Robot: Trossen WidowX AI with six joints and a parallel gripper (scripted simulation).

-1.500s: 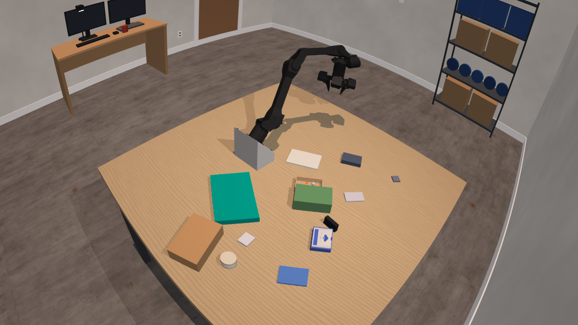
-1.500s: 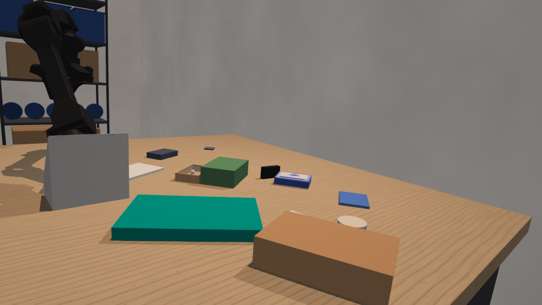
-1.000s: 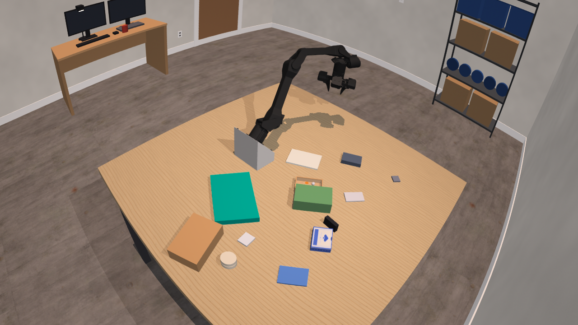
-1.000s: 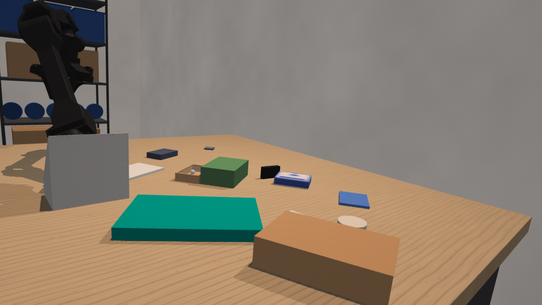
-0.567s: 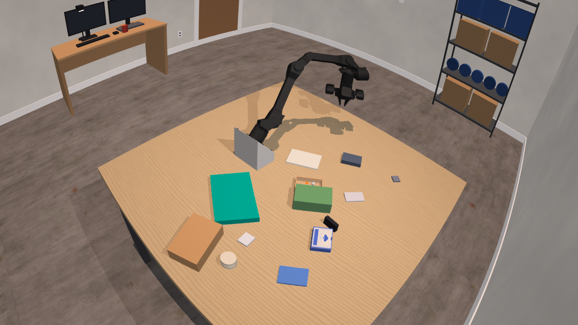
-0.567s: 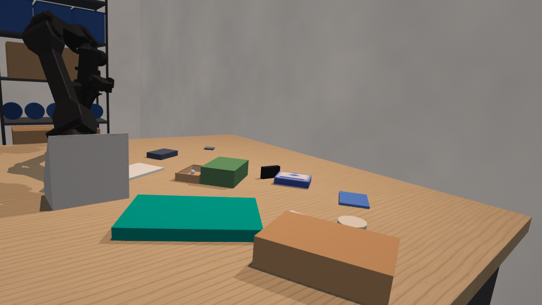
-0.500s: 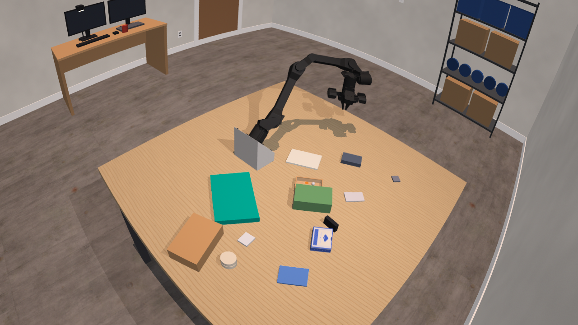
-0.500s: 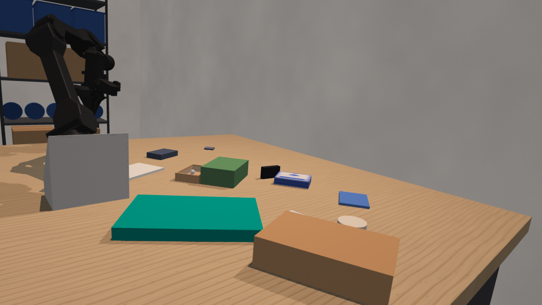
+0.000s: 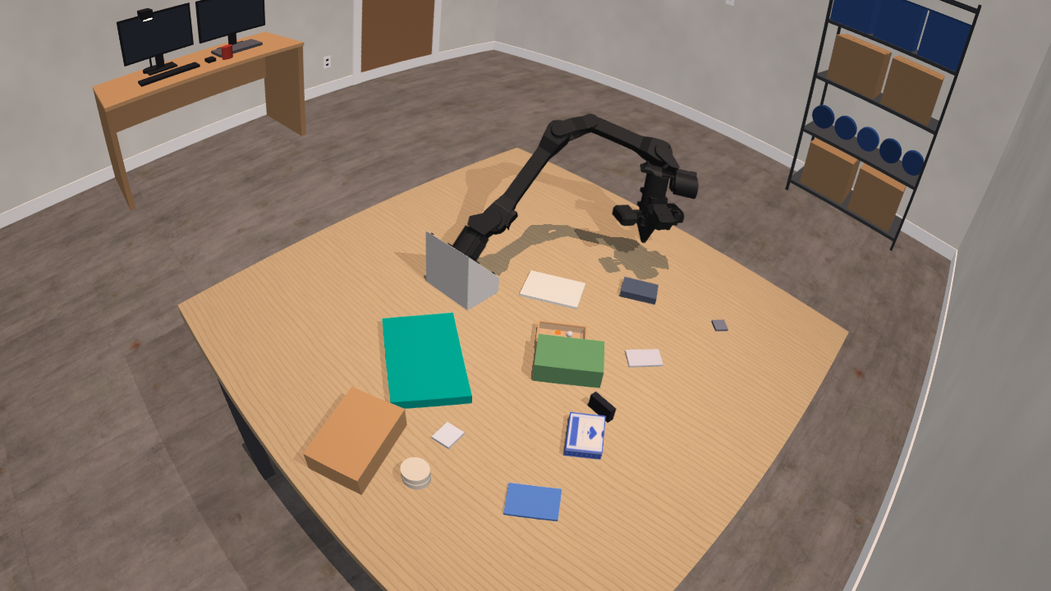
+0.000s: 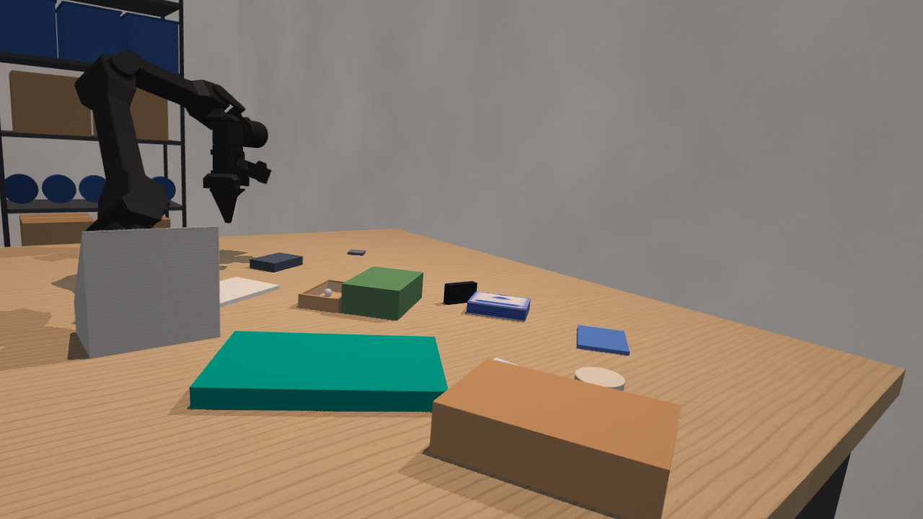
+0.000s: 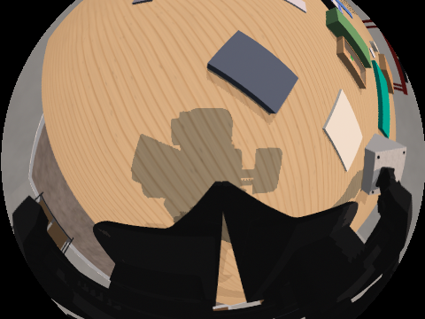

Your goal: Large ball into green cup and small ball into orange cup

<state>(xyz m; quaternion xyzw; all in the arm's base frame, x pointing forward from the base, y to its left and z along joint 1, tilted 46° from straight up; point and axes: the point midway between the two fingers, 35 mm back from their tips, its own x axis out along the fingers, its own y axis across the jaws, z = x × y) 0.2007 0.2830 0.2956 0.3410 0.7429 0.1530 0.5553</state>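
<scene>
The wooden puzzle (image 9: 561, 332) is a small shallow wooden box lying flat near the table's middle, pressed against the far side of a green block (image 9: 568, 359). A white ball and an orange spot show inside it. It also shows in the exterior view (image 10: 320, 295) and at the wrist view's right edge (image 11: 351, 60). My gripper (image 9: 645, 235) hangs well above the table's far side, pointing down, fingers shut on nothing. It also shows in the exterior view (image 10: 227, 213) and the wrist view (image 11: 223, 214). It is far from the puzzle.
A dark slate block (image 9: 638, 289) lies just below and in front of the gripper, with a cream slab (image 9: 553, 288) to its left. A grey wedge (image 9: 459, 273) stands by the arm base. A teal slab (image 9: 424, 359), an orange box (image 9: 356, 437) and several small items lie nearer the front.
</scene>
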